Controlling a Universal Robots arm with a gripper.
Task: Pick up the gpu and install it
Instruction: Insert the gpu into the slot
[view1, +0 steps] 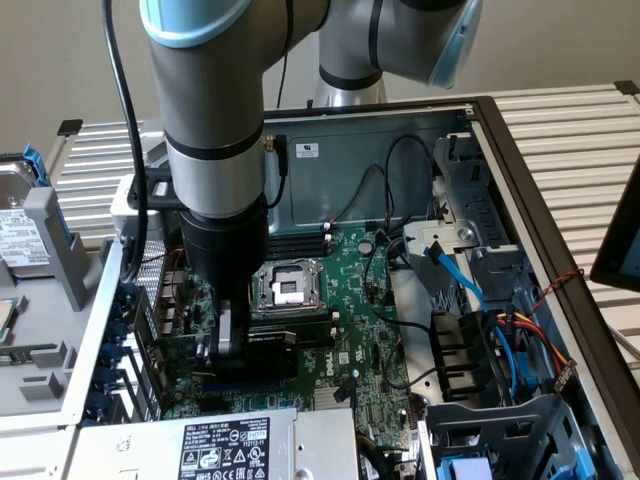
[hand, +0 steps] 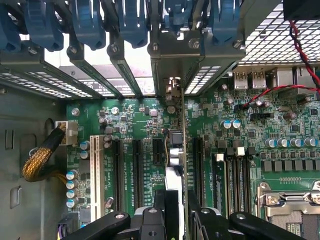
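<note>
The gpu (hand: 174, 150) is seen edge-on in the wrist view, standing upright on the green motherboard (hand: 240, 140) among the black expansion slots. Its silver bracket end (hand: 172, 90) reaches the case's rear slot openings. My gripper (hand: 175, 220) is shut on the gpu, one finger on each side of the card. In the exterior view the gripper (view1: 232, 345) is low inside the open computer case, and the gpu's black shroud (view1: 268, 355) shows beside it on the motherboard (view1: 350, 300). Whether the card sits fully in its slot I cannot tell.
Blue slot latches (hand: 90, 20) line the case's rear wall. A white slot (hand: 95, 170) and a yellow sleeved cable (hand: 40, 160) lie to one side, the CPU socket (view1: 285, 285) and RAM slots to the other. The power supply (view1: 220, 445) and a drive cage with cables (view1: 470, 280) crowd the case.
</note>
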